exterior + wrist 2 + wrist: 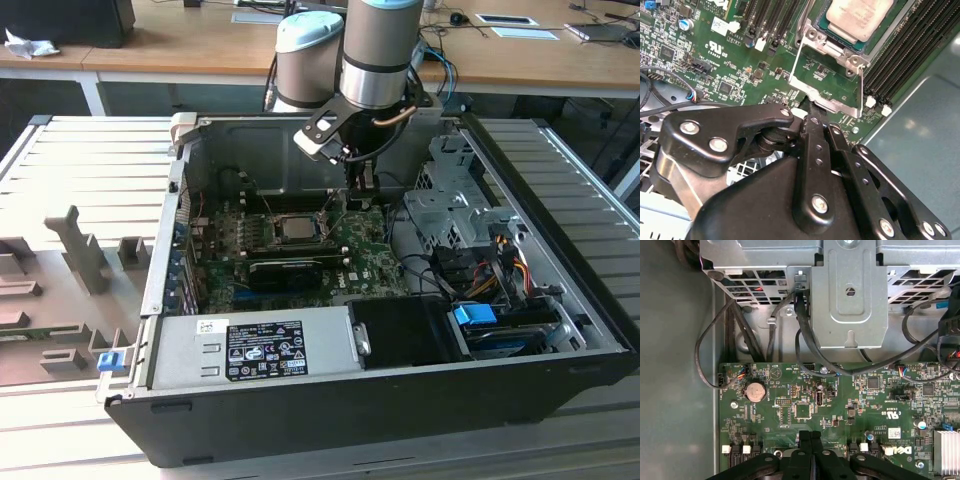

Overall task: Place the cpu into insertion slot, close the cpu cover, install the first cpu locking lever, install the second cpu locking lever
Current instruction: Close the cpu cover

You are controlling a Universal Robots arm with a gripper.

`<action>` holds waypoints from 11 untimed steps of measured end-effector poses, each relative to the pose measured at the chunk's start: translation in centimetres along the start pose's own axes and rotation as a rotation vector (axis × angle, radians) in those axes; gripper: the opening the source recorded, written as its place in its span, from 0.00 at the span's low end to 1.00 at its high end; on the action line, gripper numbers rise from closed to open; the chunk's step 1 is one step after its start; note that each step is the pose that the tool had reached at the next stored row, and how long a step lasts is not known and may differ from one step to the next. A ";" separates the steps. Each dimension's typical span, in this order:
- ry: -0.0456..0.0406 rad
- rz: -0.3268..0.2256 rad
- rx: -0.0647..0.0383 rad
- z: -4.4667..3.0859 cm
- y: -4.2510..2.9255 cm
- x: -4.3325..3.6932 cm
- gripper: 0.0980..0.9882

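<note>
Closest in the second wrist view is the black claw (809,111), its 2 fingers pressed together into 1 narrow tip. That tip meets the free edge of the cpu cover (826,101). I cannot tell whether a sliver of that edge is pinched between the fingers or the tip only bears against it. The first wrist view shows the same closed fingers over the green circuit board (790,390).

Just beyond the tip, the cpu cover is swung open on its hinge. It is a thin silver frame, and green board shows through its square window, not the chip. So step 2 is not done.

Past the hinge lies the insertion slot (816,36), with the cpu (858,17) seated flat inside it, pale metal face up and uncovered. Step 1 therefore looks finished.

With the cover open, I judge that neither of the 2 locking levers can be holding it down, so steps 3 and 4 remain. The levers themselves I cannot make out clearly.

Farther off, in the exterior view, the arm reaches down into the open computer case (400,400), which lies on a slatted grey counter (90,160).
</note>
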State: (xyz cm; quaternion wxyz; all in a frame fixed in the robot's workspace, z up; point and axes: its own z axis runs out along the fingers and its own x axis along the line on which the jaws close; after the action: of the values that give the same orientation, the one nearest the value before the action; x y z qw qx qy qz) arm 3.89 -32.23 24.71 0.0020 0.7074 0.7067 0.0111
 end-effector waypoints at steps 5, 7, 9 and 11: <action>0.0000 0.000 0.000 0.00 -0.11 0.00 0.01; 0.0001 0.000 0.000 0.00 -0.19 0.00 0.01; 0.0000 0.000 0.000 0.00 -0.23 0.00 0.01; 0.0000 0.000 0.000 0.00 -0.27 0.00 0.01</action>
State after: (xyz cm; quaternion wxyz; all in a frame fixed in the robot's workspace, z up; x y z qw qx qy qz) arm 3.62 -32.23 24.71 0.0020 0.7074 0.7067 0.0111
